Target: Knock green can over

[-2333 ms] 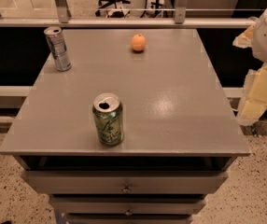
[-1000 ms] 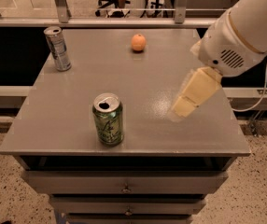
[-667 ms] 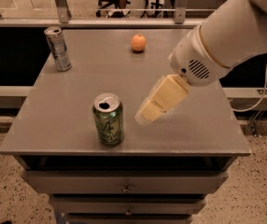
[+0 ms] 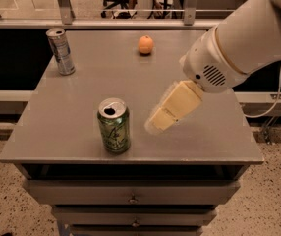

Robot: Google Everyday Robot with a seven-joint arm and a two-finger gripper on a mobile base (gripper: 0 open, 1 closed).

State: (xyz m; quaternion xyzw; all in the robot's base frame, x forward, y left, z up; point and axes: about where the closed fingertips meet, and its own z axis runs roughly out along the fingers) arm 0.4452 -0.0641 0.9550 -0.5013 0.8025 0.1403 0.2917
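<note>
The green can (image 4: 114, 126) stands upright near the front edge of the grey table (image 4: 81, 87), its silver top with the tab hole showing. My gripper (image 4: 156, 123) hangs just right of the can at about its height, a small gap apart from it, on the end of the white arm (image 4: 238, 38) that reaches in from the upper right.
A slimmer silver-grey can (image 4: 61, 51) stands upright at the table's back left corner. An orange ball-shaped fruit (image 4: 146, 44) lies at the back middle. Drawers (image 4: 130, 198) sit under the table top. A railing and chairs are behind the table.
My arm has swung in from the right edge across the table toward the left and front, bringing the gripper close beside the green can. The cans and the fruit have not moved.
</note>
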